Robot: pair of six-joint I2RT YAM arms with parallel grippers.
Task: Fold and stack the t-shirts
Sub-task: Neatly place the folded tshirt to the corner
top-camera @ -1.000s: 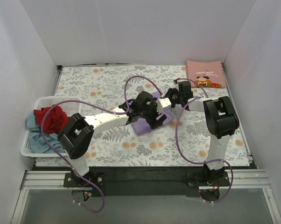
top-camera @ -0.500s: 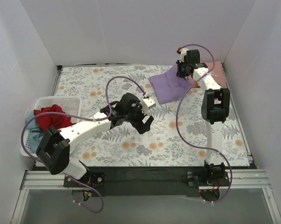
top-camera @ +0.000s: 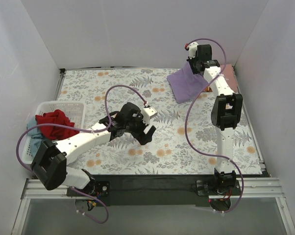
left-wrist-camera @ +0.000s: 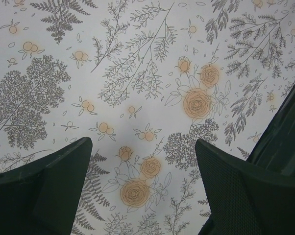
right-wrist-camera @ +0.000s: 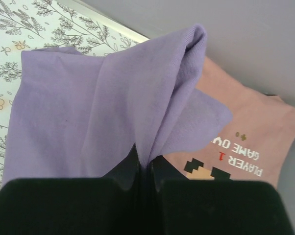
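Note:
My right gripper point(top-camera: 195, 68) is shut on the folded lavender t-shirt point(top-camera: 185, 84) and holds it lifted at the far right, its lower part trailing over the cloth. In the right wrist view the fabric point(right-wrist-camera: 103, 112) is pinched between the shut fingers point(right-wrist-camera: 146, 171), above the folded salmon-pink t-shirt point(right-wrist-camera: 255, 137) with its pixel print. That pink shirt point(top-camera: 229, 73) shows only as a sliver behind the arm in the top view. My left gripper point(top-camera: 146, 128) is open and empty over the table middle; its fingers point(left-wrist-camera: 44, 186) frame only cloth. A red t-shirt point(top-camera: 53, 124) and a grey-blue one point(top-camera: 34, 137) lie in the basket.
A white plastic basket point(top-camera: 64, 106) stands at the left edge. The floral table cloth point(top-camera: 186, 142) covers the table. White walls close in at the back and both sides. Purple cables loop over both arms.
My right gripper has carried the lavender shirt from the table middle to the far right, over the pink shirt. My left gripper let go of it and drew back toward the left front.

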